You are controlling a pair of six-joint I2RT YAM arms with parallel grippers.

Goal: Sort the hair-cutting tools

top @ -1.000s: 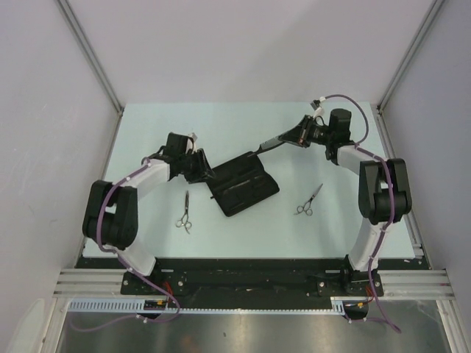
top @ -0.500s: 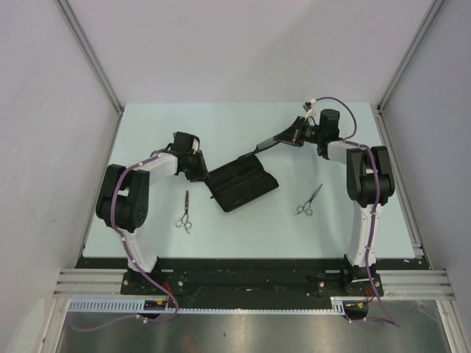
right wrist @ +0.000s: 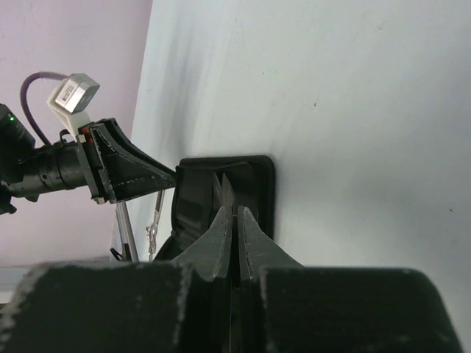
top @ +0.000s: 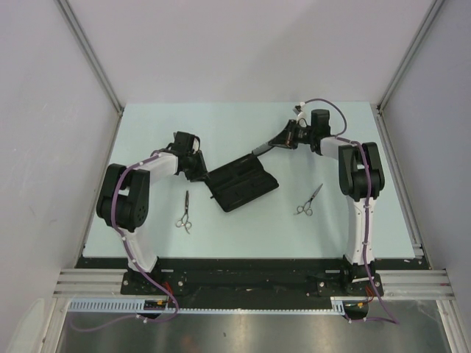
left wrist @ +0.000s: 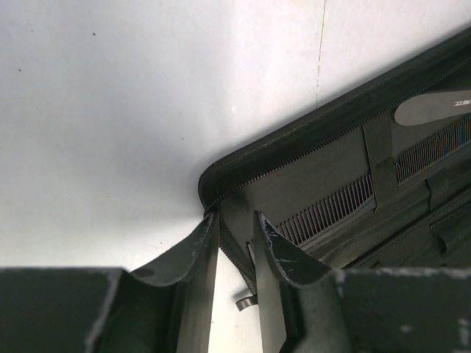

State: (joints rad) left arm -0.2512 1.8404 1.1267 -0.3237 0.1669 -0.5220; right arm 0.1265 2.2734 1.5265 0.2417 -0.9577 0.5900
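Left wrist view: case (left wrist: pixel 324 169) cut off right and bottom; cased comb (left wrist: pixel 327 213) partly under a strap (left wrist: pixel 379 158). Top view: left scissors (top: pixel 184 212), right scissors (top: pixel 310 201) too small to read blades; held comb (top: pixel 269 145) teeth unresolvable at right claw (top: pixel 285 139).

Overhead, wrist close-ups, case (top: pixel 241 184) shared

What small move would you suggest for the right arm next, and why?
Probably ease the right gripper toward the open case: it holds the black comb, whose tip sits at the case's far edge, while the left gripper is part open at a corner.
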